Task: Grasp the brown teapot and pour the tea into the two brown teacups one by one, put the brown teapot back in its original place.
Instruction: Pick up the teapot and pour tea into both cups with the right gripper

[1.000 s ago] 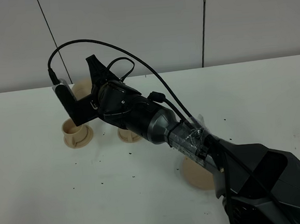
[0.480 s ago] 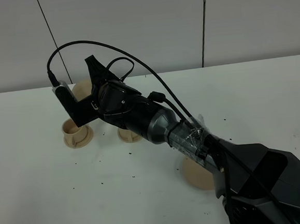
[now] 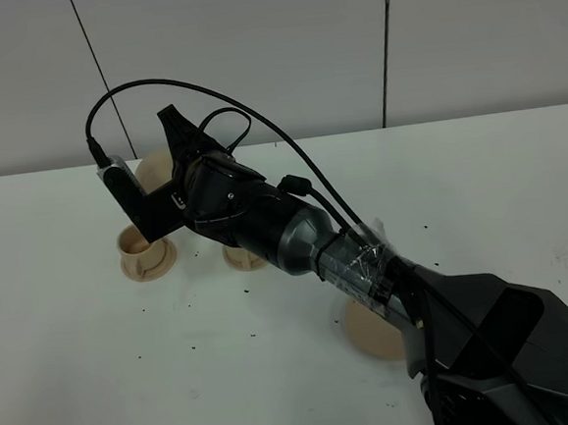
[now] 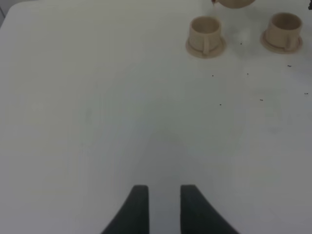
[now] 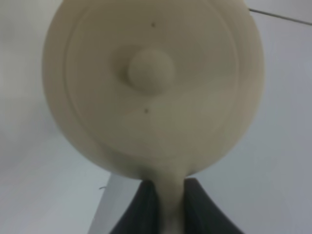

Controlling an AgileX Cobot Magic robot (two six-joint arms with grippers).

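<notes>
**A:** Beige pot, then: where is it?

**B:** Off the worktop (image 3: 101,384). The right gripper (image 5: 168,207) is clamped on the loop handle (image 5: 169,192) of the brown teapot (image 5: 153,107). The pot hangs just beyond its fingertips, with the lid and knob (image 5: 150,68) facing the wrist camera.

**A:** And the cups?

**B:** One teacup (image 3: 141,251) stands on its small saucer under that gripper. The other teacup (image 3: 237,260) sits further back, beneath the wrist of the same arm, and is largely hidden by it. I cannot tell whether any tea is running from the spout.

**A:** The big saucer?

**B:** The flat round saucer (image 3: 364,332) lies well behind the right gripper, back along the arm and partly covered by it. Nothing visible rests on it. Dark specks (image 3: 246,292) are scattered on the worktop between it and the cups.

**A:** What about the other arm?

**B:** The left gripper (image 4: 164,207) is low over bare worktop. Its fingers (image 4: 139,209) stand a narrow gap apart with nothing between them. Both teacups are well ahead of it, and the pot's underside just shows beyond them.
</notes>
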